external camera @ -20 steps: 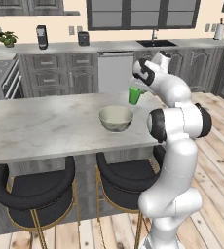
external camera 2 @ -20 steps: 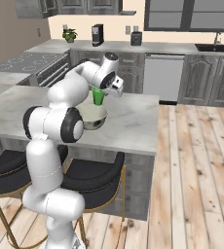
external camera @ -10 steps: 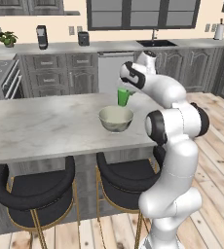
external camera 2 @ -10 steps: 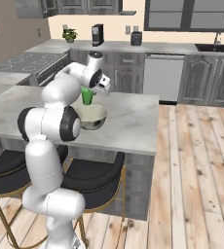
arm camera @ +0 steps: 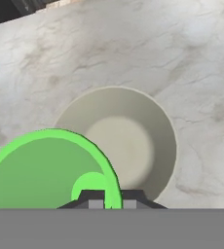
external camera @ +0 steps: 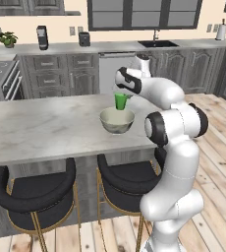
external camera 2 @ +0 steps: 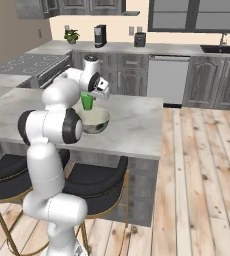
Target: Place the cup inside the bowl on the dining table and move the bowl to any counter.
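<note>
My gripper [external camera: 123,95] is shut on the rim of the bright green cup [external camera: 120,102], which hangs upright just above the bowl [external camera: 117,121]. The bowl, cream inside and shiny grey outside, stands on the dining table [external camera: 41,125] near its right end. From the right base view the cup [external camera 2: 87,101] sits over the bowl's [external camera 2: 95,121] far rim, with the gripper [external camera 2: 94,93] right above it. In the hand view the cup's open mouth [arm camera: 41,170] fills the lower left, overlapping the bowl's [arm camera: 128,141] left edge, and the fingertips [arm camera: 111,199] pinch the cup's wall.
Two black round stools [external camera: 34,189] stand under the table's near edge. The counter [external camera: 75,47] runs along the back wall with a sink [external camera: 156,43], a coffee machine [external camera: 42,37] and a plant [external camera: 8,39]. A stove [external camera 2: 24,62] is at the left. Wooden floor lies to the right.
The gripper has carried the cup leftward from beside the bowl to above it. The bowl has not moved.
</note>
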